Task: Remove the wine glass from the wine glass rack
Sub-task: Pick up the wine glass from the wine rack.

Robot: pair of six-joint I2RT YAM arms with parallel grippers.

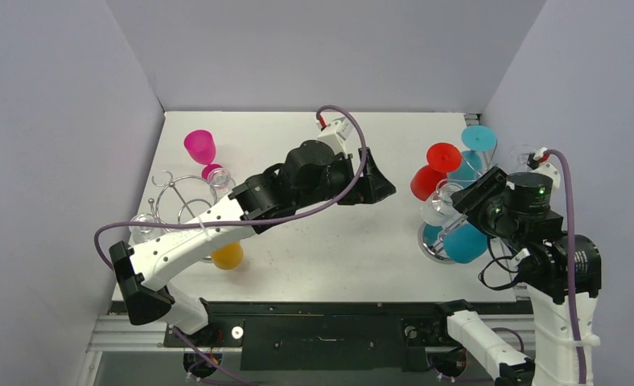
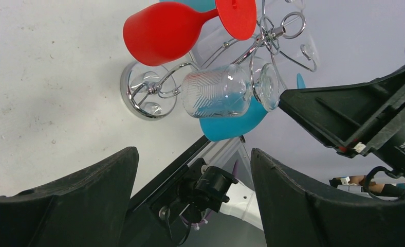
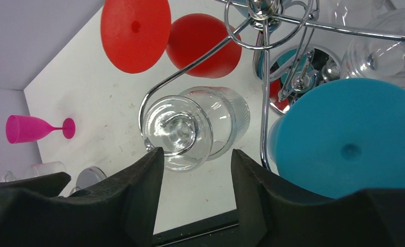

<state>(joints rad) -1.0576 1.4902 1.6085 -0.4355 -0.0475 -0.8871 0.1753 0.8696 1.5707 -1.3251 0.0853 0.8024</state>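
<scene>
1. Right gripper (image 3: 196, 154), by the right edge: jaws parted, nothing gripped; the approach step is judged in hand.
2. Clear wine glass (image 3: 200, 123), hung on the rack (image 3: 264, 103); closure on its foot, then an outward slide, is called for.
3. Left gripper (image 2: 194, 154), over the middle of the tabletop (image 1: 338, 257): spread, empty.

We're looking at a robotics lab: plain grey partition walls (image 1: 64, 121) enclosing a white table (image 1: 338, 249), arms bolted on.

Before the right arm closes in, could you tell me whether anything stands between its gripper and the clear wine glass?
Nothing visible does. The open right gripper faces the clear glass directly. A blue glass hangs close beside it, and the rack wire hooks the clear glass's foot.
</scene>
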